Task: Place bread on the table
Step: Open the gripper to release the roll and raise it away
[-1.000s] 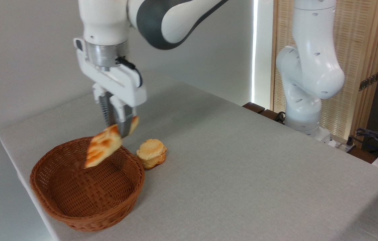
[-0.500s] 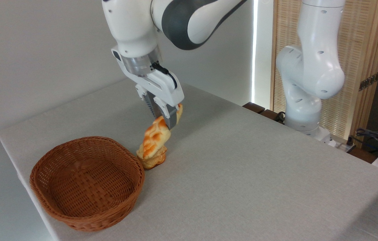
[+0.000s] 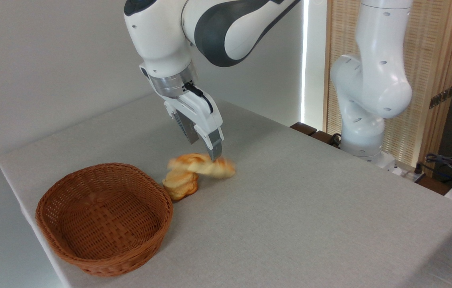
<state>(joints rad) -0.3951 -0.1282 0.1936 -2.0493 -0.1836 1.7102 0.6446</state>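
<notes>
The braided loaf [image 3: 202, 164] is golden-brown with toasted orange ridges and paler ends, and the small round bun [image 3: 180, 185] is a similar pale gold. The round wicker basket [image 3: 104, 218] near the table's left edge is reddish-brown in a woven lattice. The tablecloth [image 3: 290, 208] is light grey-beige with a fine weave, and the arm [image 3: 210, 28] is white with dark grey panels.

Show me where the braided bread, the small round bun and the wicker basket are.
braided bread [image 3: 202, 165]: fixed camera, blurred middle of loaf.
small round bun [image 3: 180, 186]: fixed camera, front side.
wicker basket [image 3: 102, 262]: fixed camera, near outer wall.

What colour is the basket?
Warm reddish-brown woven wicker basket, shown clearly in the fixed camera view.
</notes>
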